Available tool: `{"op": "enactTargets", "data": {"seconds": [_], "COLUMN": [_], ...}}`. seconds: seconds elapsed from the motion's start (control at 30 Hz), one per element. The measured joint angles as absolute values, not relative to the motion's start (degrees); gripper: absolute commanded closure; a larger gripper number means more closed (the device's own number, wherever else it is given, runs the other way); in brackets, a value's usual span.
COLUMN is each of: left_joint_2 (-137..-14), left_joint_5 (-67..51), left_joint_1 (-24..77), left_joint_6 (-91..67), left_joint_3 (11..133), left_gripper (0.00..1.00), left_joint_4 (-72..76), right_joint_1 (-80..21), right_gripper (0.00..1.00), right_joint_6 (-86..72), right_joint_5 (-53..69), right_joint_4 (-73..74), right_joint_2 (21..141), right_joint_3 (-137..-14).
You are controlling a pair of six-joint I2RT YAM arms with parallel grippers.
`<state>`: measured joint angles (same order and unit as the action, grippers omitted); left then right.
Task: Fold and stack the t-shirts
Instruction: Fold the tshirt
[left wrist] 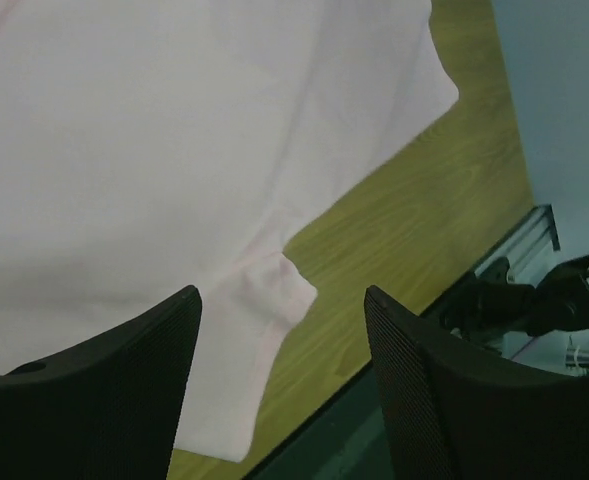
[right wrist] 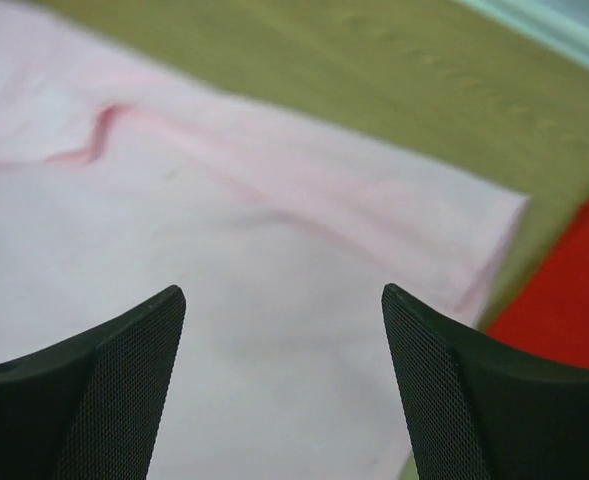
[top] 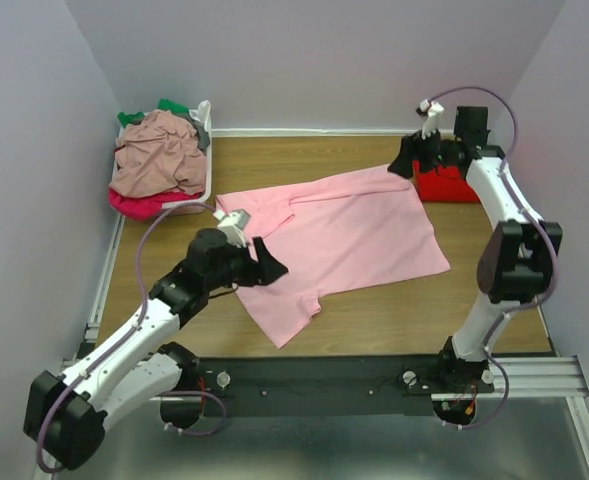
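Pink t-shirt (top: 344, 235) lies flat mid-frame, seemingly laid out for folding, left gripper (top: 269, 262) spread empty over its lower-left sleeve, right gripper (top: 406, 160) spread empty above its upper-right corner beside the red t-shirt (top: 446, 186).

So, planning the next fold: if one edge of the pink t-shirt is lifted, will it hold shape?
Probably not: the pink t-shirt shows soft creases, so it would likely droop. It looks thin, probably light, and may bunch if pushed.
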<state>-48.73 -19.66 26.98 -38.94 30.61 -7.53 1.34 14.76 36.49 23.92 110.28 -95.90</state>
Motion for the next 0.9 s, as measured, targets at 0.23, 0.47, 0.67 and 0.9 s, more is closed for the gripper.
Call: {"op": "enactTargets", "data": {"seconds": [0.23,0.47,0.67,0.9], "left_joint_2": [-51.66,-64.99,-70.59,-77.54], "left_joint_5": [-9.30,-2.35,4.51,8.86], "left_joint_1": [53.56,69.43,70.26,70.26], "left_joint_6": [-47.55,-54.59,-56.18,-55.44], "left_joint_3": [34.28,36.60,38.35,41.89], "left_gripper": [0.39,0.39,0.41,0.49], "left_joint_4": [-22.46,-31.59,-35.70,-36.03], "right_joint_1": [0.69,0.34,0.34,0.34], "right_gripper": [0.10,0.10,0.10,0.10], "right_joint_6": [40.14,46.81,47.00,47.00], "right_joint_5": [55.13,56.99,56.86,56.42], "right_joint_4": [36.25,40.40,40.69,40.66], "right_joint_2": [83.22,75.77,75.31,75.37], "right_joint_3": [-66.50,-53.84,-53.65,-53.63]}}
